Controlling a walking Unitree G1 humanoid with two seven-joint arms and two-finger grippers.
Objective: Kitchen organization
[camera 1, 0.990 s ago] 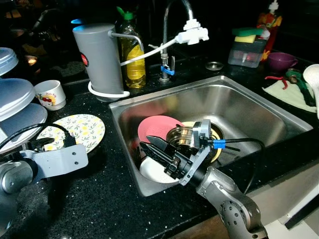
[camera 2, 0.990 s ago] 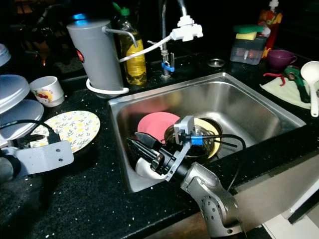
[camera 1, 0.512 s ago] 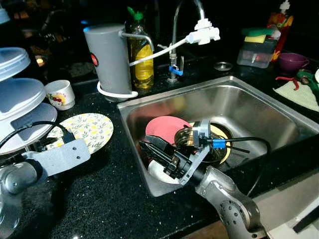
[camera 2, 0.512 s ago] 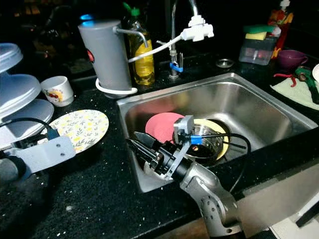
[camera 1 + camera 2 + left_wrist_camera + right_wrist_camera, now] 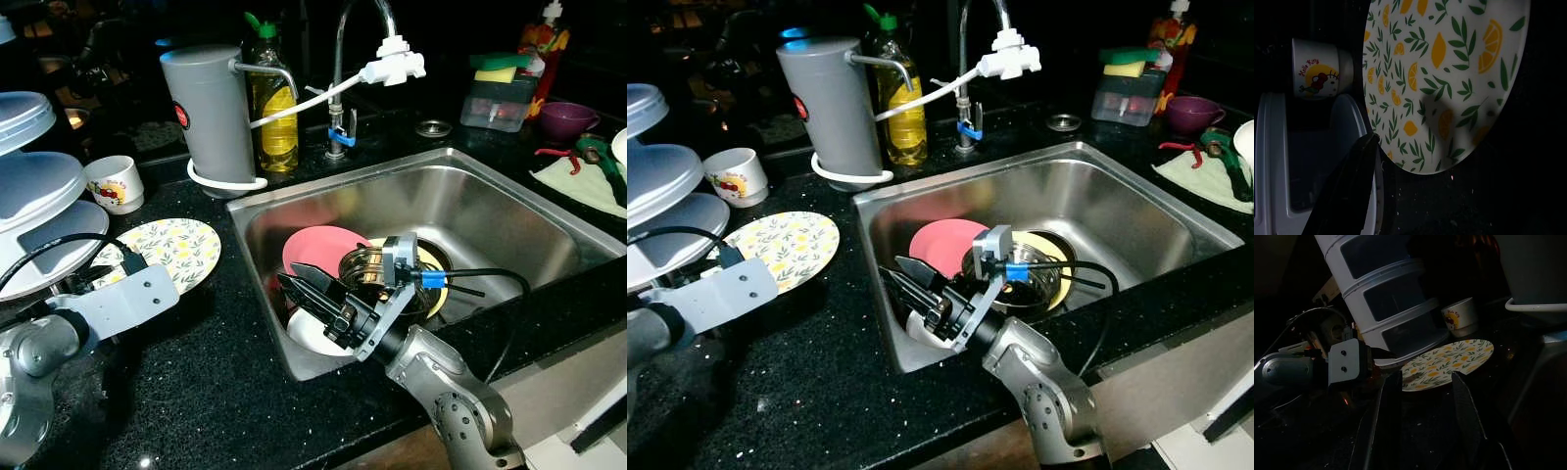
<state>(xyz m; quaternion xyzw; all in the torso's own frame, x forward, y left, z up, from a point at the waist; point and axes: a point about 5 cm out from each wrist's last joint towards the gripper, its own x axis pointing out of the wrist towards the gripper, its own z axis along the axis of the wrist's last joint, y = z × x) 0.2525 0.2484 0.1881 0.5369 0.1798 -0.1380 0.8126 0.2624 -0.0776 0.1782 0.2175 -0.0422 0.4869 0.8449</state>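
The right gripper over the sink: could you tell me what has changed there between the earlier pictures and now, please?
Very little. The right gripper still hovers open over the near-left corner of the sink, above the white dish, holding nothing. The small shifts in the picture are the camera's. The pink plate, the steel bowl and the lemon plate stay put; the left gripper remains beside that plate.

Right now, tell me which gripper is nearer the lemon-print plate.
Left. The left gripper sits on the counter right at the edge of the lemon-print plate. The right gripper, fingers open, hovers above the sink, over the dishes.
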